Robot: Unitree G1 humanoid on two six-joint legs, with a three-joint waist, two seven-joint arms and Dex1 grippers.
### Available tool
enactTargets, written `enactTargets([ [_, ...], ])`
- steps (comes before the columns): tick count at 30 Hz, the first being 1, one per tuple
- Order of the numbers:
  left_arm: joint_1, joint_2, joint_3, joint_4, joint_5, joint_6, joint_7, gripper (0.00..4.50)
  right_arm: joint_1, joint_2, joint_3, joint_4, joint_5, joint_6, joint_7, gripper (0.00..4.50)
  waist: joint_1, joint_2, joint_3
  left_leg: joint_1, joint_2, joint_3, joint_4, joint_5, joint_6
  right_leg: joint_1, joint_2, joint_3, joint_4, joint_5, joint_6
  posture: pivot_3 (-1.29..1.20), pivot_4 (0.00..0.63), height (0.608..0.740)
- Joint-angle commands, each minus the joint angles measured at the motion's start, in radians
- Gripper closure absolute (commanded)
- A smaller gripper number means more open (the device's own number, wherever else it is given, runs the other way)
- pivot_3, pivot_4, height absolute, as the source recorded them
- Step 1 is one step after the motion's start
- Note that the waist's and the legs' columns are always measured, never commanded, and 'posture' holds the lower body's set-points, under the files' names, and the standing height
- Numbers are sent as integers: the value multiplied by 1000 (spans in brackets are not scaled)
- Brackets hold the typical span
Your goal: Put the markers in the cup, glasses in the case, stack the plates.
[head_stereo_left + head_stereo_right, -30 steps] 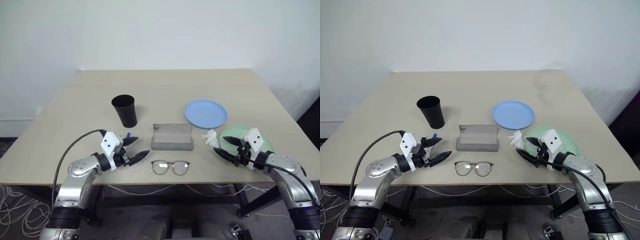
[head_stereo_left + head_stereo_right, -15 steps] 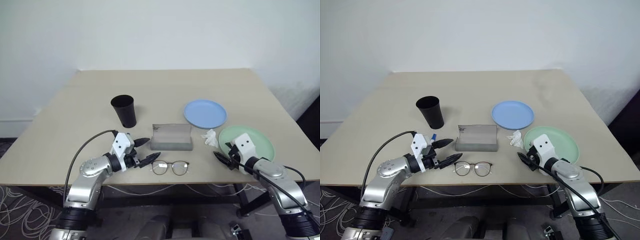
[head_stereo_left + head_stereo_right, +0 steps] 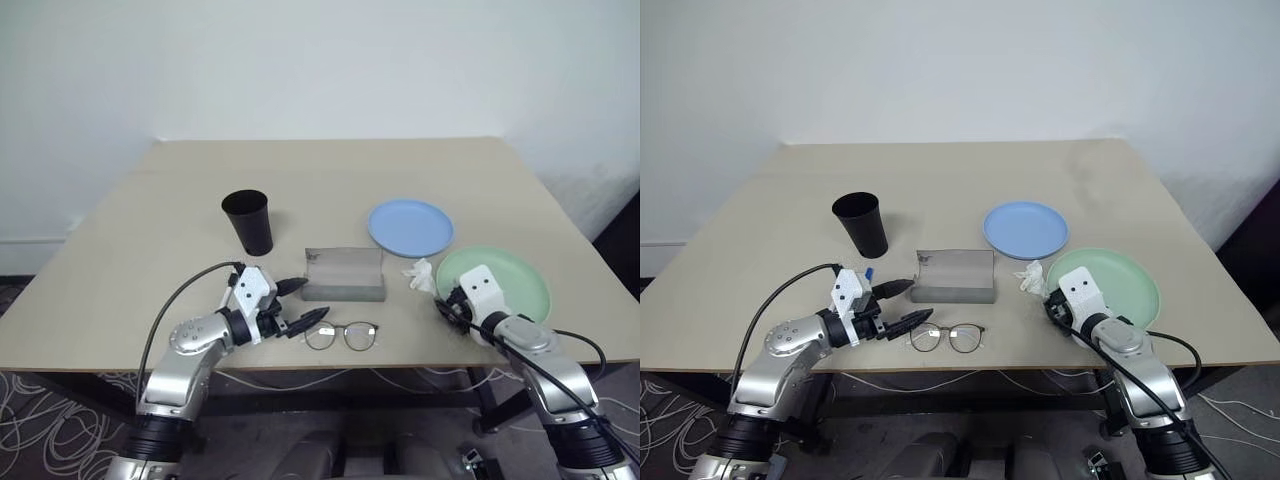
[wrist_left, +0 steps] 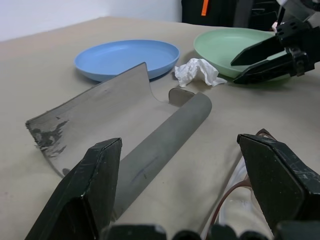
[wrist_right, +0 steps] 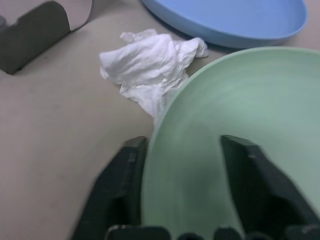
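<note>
The mint green plate (image 3: pixel 505 280) lies at the right, with the light blue plate (image 3: pixel 411 227) behind it. My right gripper (image 3: pixel 447 305) is open at the green plate's near left rim (image 5: pixel 165 120), one finger outside the rim and one over its inside. The glasses (image 3: pixel 341 335) lie near the front edge, before the open grey case (image 3: pixel 344 275). My left gripper (image 3: pixel 303 302) is open just left of the glasses, nothing between its fingers. The black cup (image 3: pixel 249 222) stands upright at the back left. A blue marker cap (image 3: pixel 869 271) peeks out behind my left hand.
A crumpled white scrap (image 3: pixel 420 274) lies between the case and the green plate, close to my right gripper. The beige table (image 3: pixel 150 200) has bare room at the far side and left. The front edge runs just before both hands.
My left gripper has moved right, closer to the glasses. My right gripper has tipped down, swung to the green plate's rim, and its fingers have narrowed around it.
</note>
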Motion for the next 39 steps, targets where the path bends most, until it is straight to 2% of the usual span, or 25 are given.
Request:
enactTargets([
  [1, -20, 0, 4, -40, -11, -4, 0, 580, -17, 1, 0, -60, -20, 18, -19, 3478, 0, 0, 0, 0, 0, 0, 0, 0, 0, 0, 0, 0, 0, 0, 0, 0, 0, 738],
  [4, -25, -2, -1, -37, -9, -5, 0, 580, -19, -2, 7, -78, -30, 29, -21, 4464, -1, 0, 0, 0, 0, 0, 0, 0, 0, 0, 0, 0, 0, 0, 0, 0, 0, 738],
  [16, -37, -12, -10, -24, -1, -13, 2, 580, -88, -32, -12, -29, -132, 51, -91, 4464, -1, 0, 0, 0, 0, 1, 0, 0, 0, 0, -1, 0, 0, 0, 0, 0, 0, 738],
  [22, -45, -14, -12, -17, 0, -14, 4, 580, -169, -56, 5, 59, -164, -58, -81, 4464, -3, 0, 0, 0, 0, 1, 0, 0, 0, 0, 0, -1, 0, 0, 0, 0, 0, 738],
  [26, -58, -14, -14, -4, 1, -16, 0, 580, -313, -90, 49, 251, -158, -340, 26, 4464, -12, 0, 0, 1, 0, 2, 0, 0, 0, 1, 0, -2, 0, 0, 0, 0, 0, 738],
  [28, -68, -15, -15, 4, 2, -17, -2, 580, -388, -85, 60, 354, -127, -424, 99, 4464, -23, 0, 0, 1, 0, 3, 1, 0, 0, 1, 0, -3, -1, 0, 0, 0, 0, 738],
  [32, -84, -18, -17, 18, 5, -24, -2, 580, -563, -42, 89, 638, -109, -611, 221, 4464, -31, -1, 0, 2, 0, 2, 1, 0, 0, 2, 1, -3, -1, 0, 1, 0, 0, 738],
  [39, -71, -15, -7, -2, 5, -27, 16, 580, -784, 61, 103, 1086, -116, -890, 349, 4464, -33, -1, 0, 3, 1, 2, 1, 1, -1, 0, 4, -1, -1, 2, 2, 0, 0, 738],
])
